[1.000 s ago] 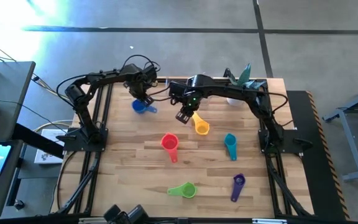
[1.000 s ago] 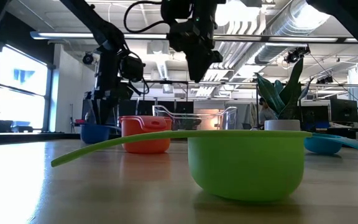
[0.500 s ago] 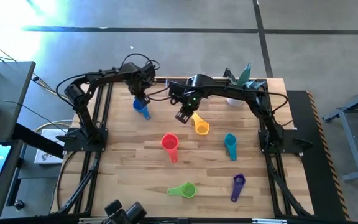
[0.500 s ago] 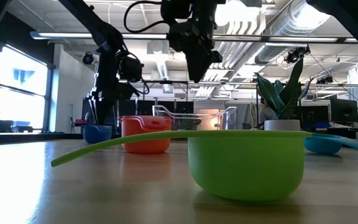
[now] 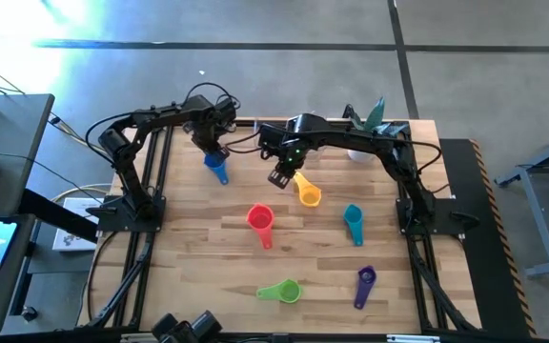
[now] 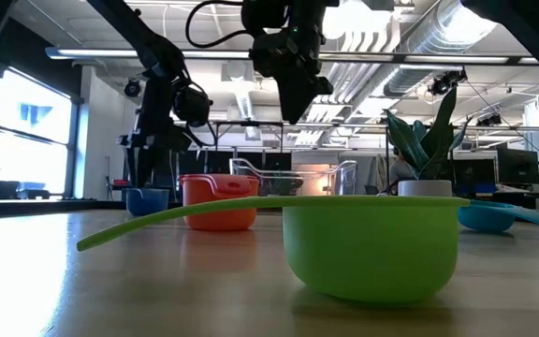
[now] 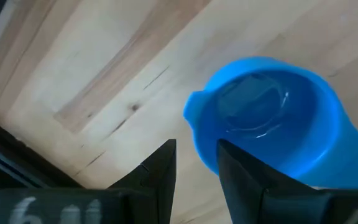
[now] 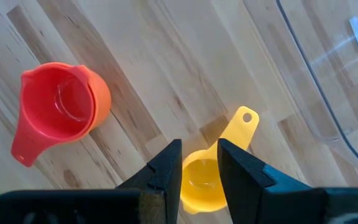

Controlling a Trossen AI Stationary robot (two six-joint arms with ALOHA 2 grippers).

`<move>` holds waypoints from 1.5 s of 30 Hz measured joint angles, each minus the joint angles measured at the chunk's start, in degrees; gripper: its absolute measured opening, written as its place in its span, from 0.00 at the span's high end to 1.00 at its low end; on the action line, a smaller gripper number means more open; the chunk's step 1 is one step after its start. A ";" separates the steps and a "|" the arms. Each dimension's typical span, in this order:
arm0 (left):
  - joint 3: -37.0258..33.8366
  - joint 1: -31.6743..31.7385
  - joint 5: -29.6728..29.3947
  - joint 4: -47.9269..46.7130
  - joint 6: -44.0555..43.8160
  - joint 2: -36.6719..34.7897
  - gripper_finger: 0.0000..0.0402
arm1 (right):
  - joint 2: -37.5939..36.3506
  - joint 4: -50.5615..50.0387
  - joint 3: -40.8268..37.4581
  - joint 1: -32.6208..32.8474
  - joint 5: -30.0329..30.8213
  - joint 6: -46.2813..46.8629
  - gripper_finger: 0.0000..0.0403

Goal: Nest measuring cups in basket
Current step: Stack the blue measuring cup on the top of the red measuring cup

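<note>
Both dark arms reach over the far half of the table. The left gripper (image 5: 215, 155) points down low at the table, fingers a little apart. The right gripper (image 5: 279, 177) hangs higher, near the middle, fingers (image 8: 166, 165) also a little apart.

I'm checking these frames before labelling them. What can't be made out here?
- High view: the basket's clear walls barely show; the arms cross over it.
- Left wrist view: the blue cup is cut off at the edge, its handle out of frame.
- Low view: the green cup hides the table behind it.
</note>
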 joint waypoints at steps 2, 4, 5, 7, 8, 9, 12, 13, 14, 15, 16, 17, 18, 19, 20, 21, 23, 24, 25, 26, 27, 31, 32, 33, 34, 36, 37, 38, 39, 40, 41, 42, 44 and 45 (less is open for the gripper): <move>-0.54 0.00 0.77 1.32 -0.15 0.00 0.74 | 0.00 0.18 0.01 0.00 0.00 0.01 0.77; -1.63 0.00 1.60 2.60 -0.50 0.00 0.74 | 0.00 0.16 0.00 0.00 0.00 0.09 0.77; -2.11 0.00 1.67 2.99 -0.51 0.00 0.74 | 0.00 0.16 0.00 0.00 0.00 0.10 0.77; -2.86 0.00 1.67 3.22 -1.42 0.01 0.74 | 0.00 0.16 0.00 0.00 0.00 0.12 0.77; -2.94 0.00 1.66 3.28 -1.82 0.02 0.74 | 0.00 0.15 0.02 0.00 0.00 0.14 0.77; -2.99 0.00 1.65 3.56 -1.97 0.02 0.74 | 0.00 0.14 0.00 0.00 0.00 0.15 0.77; -3.08 0.00 1.65 4.23 -2.04 0.02 0.74 | 0.00 0.14 0.02 0.06 0.00 0.17 0.77; -3.08 0.00 1.65 4.60 -2.03 0.02 0.74 | 0.00 0.14 0.01 0.07 0.00 0.17 0.77; -3.08 0.00 1.65 4.92 -2.04 0.02 0.74 | 0.00 0.12 0.00 0.07 0.00 0.17 0.77; -3.08 0.00 1.65 5.01 -2.13 0.02 0.74 | 0.00 0.12 0.01 0.11 -0.01 0.20 0.77; -3.08 0.00 1.65 5.03 -2.44 0.02 0.74 | 0.00 0.11 0.01 0.13 -0.02 0.26 0.77; -3.08 0.00 1.67 5.07 -2.78 0.02 0.75 | 0.00 0.10 0.00 0.13 -0.02 0.56 0.77; -3.08 0.00 1.66 5.07 -2.97 0.02 0.75 | 0.00 0.10 0.00 0.15 -0.02 0.91 0.77; -3.08 0.01 1.65 5.08 -2.98 0.02 0.76 | 0.00 0.10 0.00 0.15 -0.02 1.26 0.77; -3.08 0.02 1.65 5.11 -2.98 0.02 0.78 | 0.00 0.09 0.00 0.15 -0.02 1.29 0.77; -3.08 0.02 1.65 5.19 -2.98 0.02 0.79 | 0.00 0.08 0.00 0.15 -0.02 1.29 0.77; -3.08 0.02 1.65 5.53 -2.94 0.02 0.84 | 0.00 0.06 0.00 0.15 -0.02 1.29 0.77; -3.08 0.02 1.65 5.67 -2.82 0.02 0.87 | 0.00 0.05 0.00 0.15 -0.02 1.29 0.77; -3.08 0.02 1.65 5.68 -2.46 0.02 0.90 | 0.00 0.05 0.00 0.15 -0.02 1.29 0.77; -3.08 0.02 1.65 5.66 -2.42 0.02 0.93 | 0.00 0.05 0.00 0.15 -0.02 1.29 0.77; -3.08 0.02 1.67 5.66 -2.43 0.02 0.96 | 0.00 0.05 0.00 0.15 -0.02 1.29 0.77; -3.08 0.02 1.76 5.63 -2.51 0.00 0.97 | 0.00 0.04 0.00 0.15 -0.02 1.24 0.77; -3.08 0.00 1.77 5.56 -2.88 0.00 0.97 | 0.00 0.05 0.02 0.15 -0.02 1.22 0.77; -3.08 -0.10 1.80 5.41 -3.12 0.00 0.98 | 0.00 0.05 0.00 0.15 -0.02 1.20 0.77; -3.08 -0.22 2.05 5.14 -3.33 -0.04 0.98 | 0.00 0.04 0.00 0.15 -0.02 1.19 0.77; -3.08 -0.56 2.26 4.00 -3.51 -0.65 0.99 | 0.00 0.03 0.00 0.15 -0.02 1.14 0.77; -3.08 -0.83 2.24 3.32 -3.78 -1.21 0.99 | 0.00 0.03 0.00 0.15 -0.02 1.15 0.77; -3.08 -1.21 2.22 2.66 -4.41 -1.84 0.99 | 0.00 0.03 0.01 0.15 -0.02 1.22 0.77; -3.10 -1.53 2.29 2.13 -5.00 -2.58 0.99 | 0.00 0.03 0.00 0.15 -0.02 1.40 0.77; -3.12 -1.90 2.40 1.51 -5.67 -3.50 0.99 | 0.00 0.06 0.00 0.15 -0.02 1.82 0.77; -3.12 -2.39 2.69 0.81 -6.49 -4.58 0.99 | 0.00 0.10 0.00 0.05 0.05 2.57 0.77; -3.12 -2.87 3.35 0.05 -7.53 -5.74 0.99 | 0.00 0.10 0.01 -0.17 0.41 2.70 0.77; -3.12 -3.84 5.22 -1.05 -9.47 -8.09 0.99 | -0.15 -0.16 0.00 -0.52 1.33 2.58 0.77; -3.12 -4.59 5.74 -1.36 -10.54 -9.42 0.99 | -0.34 -0.50 0.00 -0.81 1.81 2.54 0.77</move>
